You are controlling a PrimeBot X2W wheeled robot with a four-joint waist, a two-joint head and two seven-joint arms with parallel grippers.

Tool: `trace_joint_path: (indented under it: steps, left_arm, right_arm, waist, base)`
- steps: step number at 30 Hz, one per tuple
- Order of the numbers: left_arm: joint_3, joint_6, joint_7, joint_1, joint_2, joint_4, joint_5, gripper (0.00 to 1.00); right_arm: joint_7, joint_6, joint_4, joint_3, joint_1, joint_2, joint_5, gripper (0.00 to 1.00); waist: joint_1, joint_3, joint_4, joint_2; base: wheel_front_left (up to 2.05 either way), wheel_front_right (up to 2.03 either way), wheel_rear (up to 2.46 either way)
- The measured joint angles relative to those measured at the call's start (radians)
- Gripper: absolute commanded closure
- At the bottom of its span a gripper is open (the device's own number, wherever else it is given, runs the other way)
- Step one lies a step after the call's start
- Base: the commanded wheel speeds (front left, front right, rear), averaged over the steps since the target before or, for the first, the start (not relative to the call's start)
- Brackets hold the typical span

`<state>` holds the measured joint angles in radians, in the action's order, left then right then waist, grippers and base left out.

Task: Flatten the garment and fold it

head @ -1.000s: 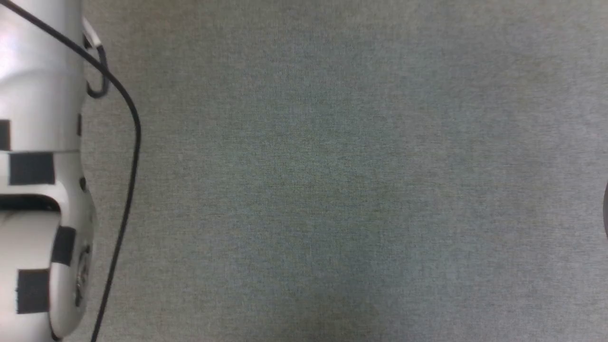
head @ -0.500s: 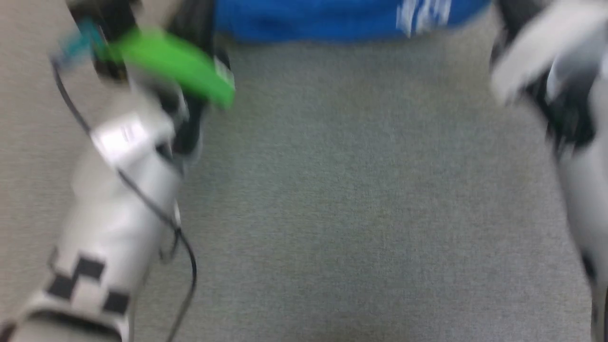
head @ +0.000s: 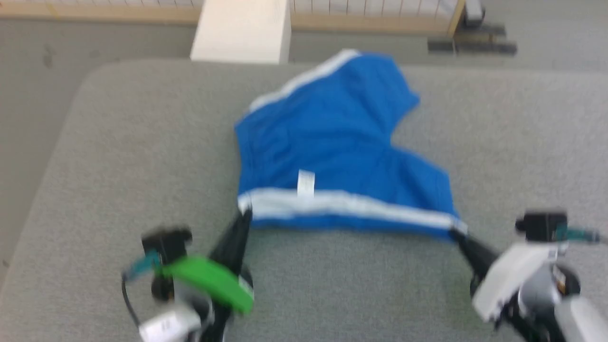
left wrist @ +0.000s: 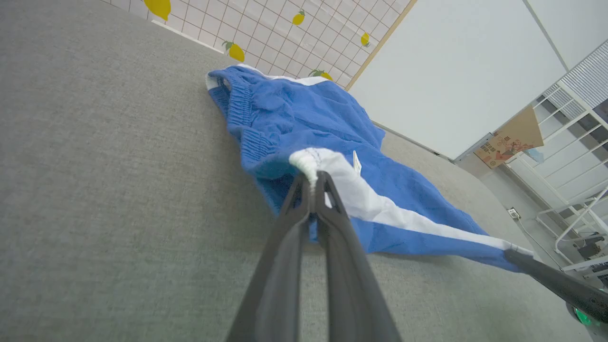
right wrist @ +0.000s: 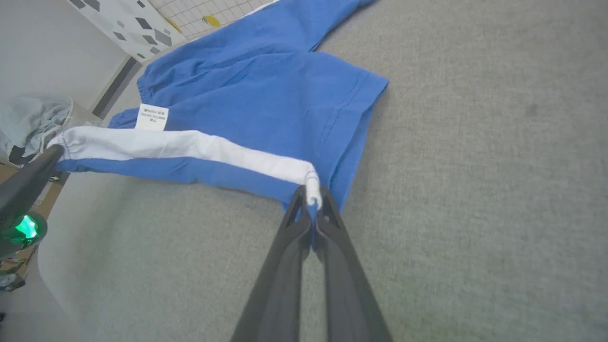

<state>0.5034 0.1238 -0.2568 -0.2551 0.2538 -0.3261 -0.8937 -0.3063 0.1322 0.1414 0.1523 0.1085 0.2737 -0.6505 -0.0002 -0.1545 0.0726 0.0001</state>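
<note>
A grey, cloth-covered bench (head: 118,142) with a rounded far-left corner carries the garment (head: 332,142), bright blue shorts lying rumpled near its middle. The garment's near edge is a white band (head: 351,204) with a small white tag (head: 306,183) just above it. This band is stretched in a line between the two grippers and held a little above the surface. The left gripper (head: 244,216) is pinched tight on the band's left end, and the right gripper (head: 458,233) is pinched tight on its right end. Beyond the bench are grey floor (head: 28,95), a cream block (head: 242,31) and a wood-framed tiled panel printed with lemons (left wrist: 266,33). A white wall (left wrist: 451,71), a cardboard box (left wrist: 510,140) and white racks (left wrist: 579,142) stand farther off.
</note>
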Motion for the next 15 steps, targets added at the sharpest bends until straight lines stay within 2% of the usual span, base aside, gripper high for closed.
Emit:
trace_joint_path:
  steps: [9, 15]
  left_arm:
    - [0.030, -0.002, 0.047, 0.212, 0.033, 0.040, -0.063, 1.00]
    - [0.021, -0.039, 0.077, 0.288, 0.068, 0.119, -0.088, 1.00]
  right_arm:
    - [-0.173, 0.000, -0.137, -0.073, -0.236, -0.048, -0.010, 1.00]
    - [-0.288, 0.000, -0.232, -0.119, -0.316, -0.088, -0.003, 1.00]
  waist:
    - [0.0000, 0.137, -0.002, 0.0000]
    - [0.0000, 0.176, -0.026, 0.0000]
  base:
    - [0.00, 0.00, 0.00]
    - [0.00, 0.00, 0.00]
